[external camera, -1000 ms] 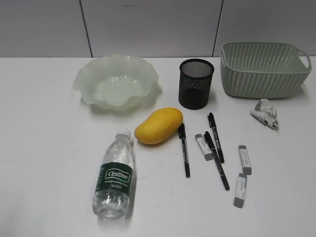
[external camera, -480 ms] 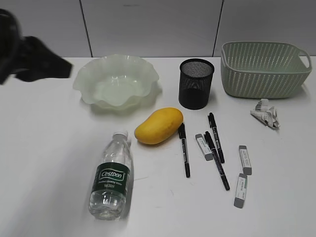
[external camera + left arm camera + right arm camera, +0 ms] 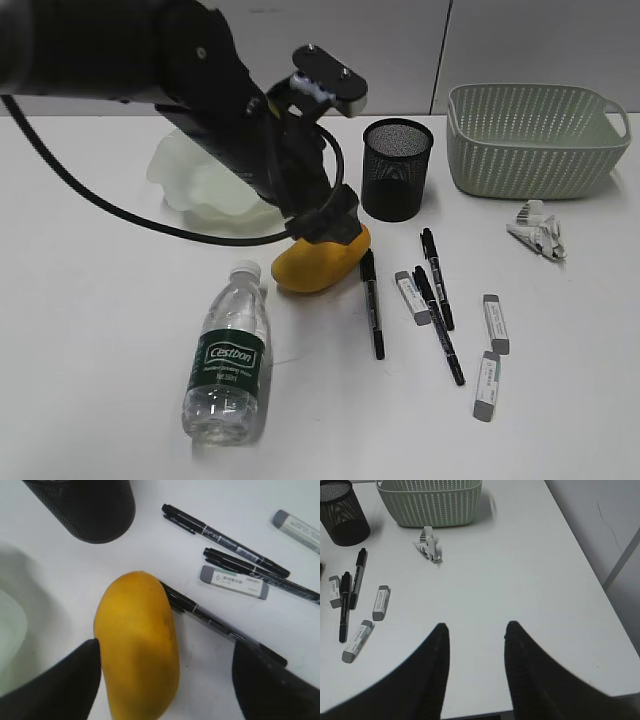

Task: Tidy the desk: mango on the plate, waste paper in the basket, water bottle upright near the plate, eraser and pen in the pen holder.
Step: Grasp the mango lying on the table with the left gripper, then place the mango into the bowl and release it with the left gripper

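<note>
The yellow mango [image 3: 315, 268] lies on the white desk [image 3: 100, 330]. My left gripper [image 3: 326, 226] is open right over it; in the left wrist view the gripper [image 3: 166, 650] straddles the mango [image 3: 137, 645], left finger at its side, right finger apart over a pen [image 3: 220, 625]. The green wavy plate [image 3: 195, 180] is partly hidden behind the arm. The water bottle [image 3: 230, 355] lies on its side. The black pen holder [image 3: 397, 168], the basket [image 3: 535, 140] and the waste paper [image 3: 537, 230] stand to the right. My right gripper [image 3: 475, 627] is open and empty above bare desk.
Three black pens [image 3: 436, 262] and three erasers [image 3: 496, 323] lie right of the mango, one pen [image 3: 372, 300] touching it. The right wrist view shows the waste paper [image 3: 430, 547], the basket [image 3: 430, 502], the pen holder [image 3: 342, 512] and the desk's right edge.
My left arm has swung in from the far left, across the plate, and down over the mango. The bottle has shifted slightly. The other things lie as before.
</note>
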Robot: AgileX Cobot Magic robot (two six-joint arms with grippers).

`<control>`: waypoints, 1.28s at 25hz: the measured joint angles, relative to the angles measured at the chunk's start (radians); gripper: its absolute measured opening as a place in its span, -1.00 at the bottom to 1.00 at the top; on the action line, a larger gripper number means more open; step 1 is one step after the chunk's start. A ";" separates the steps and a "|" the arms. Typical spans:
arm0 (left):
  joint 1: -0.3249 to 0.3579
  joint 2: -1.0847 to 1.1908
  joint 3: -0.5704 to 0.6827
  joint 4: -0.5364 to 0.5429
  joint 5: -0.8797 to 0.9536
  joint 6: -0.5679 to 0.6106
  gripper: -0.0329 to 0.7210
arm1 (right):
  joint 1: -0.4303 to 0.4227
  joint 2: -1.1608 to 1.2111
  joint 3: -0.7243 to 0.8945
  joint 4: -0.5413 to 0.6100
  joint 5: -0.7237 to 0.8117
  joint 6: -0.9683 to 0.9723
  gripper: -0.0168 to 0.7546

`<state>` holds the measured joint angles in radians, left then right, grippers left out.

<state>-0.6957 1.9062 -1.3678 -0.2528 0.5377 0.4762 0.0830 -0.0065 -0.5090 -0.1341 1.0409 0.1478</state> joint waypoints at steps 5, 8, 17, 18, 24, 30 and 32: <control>-0.001 0.120 -0.055 0.060 -0.025 -0.024 0.73 | 0.000 0.000 0.000 0.000 0.000 0.000 -0.16; -0.001 0.164 -0.058 0.126 -0.063 -0.054 0.73 | 0.000 0.000 0.000 0.000 0.000 0.000 -0.16; -0.001 0.230 -0.068 0.152 -0.089 -0.074 0.61 | 0.000 0.000 0.000 0.000 0.000 0.000 -0.16; -0.001 0.228 -0.070 0.149 -0.076 -0.074 0.60 | 0.000 0.000 0.000 0.000 0.000 0.000 -0.16; 0.002 0.110 -0.075 0.112 -0.032 -0.074 0.60 | 0.000 0.000 0.000 0.000 0.000 0.000 -0.16; 0.114 -0.031 -0.087 0.095 -0.301 -0.074 0.60 | 0.000 0.000 0.000 0.000 0.000 0.000 -0.16; 0.174 -0.004 -0.087 0.090 -0.365 -0.074 0.60 | 0.000 0.000 0.000 0.000 0.000 0.000 -0.16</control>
<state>-0.5215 1.9022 -1.4547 -0.1628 0.1725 0.4020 0.0830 -0.0065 -0.5090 -0.1341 1.0409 0.1478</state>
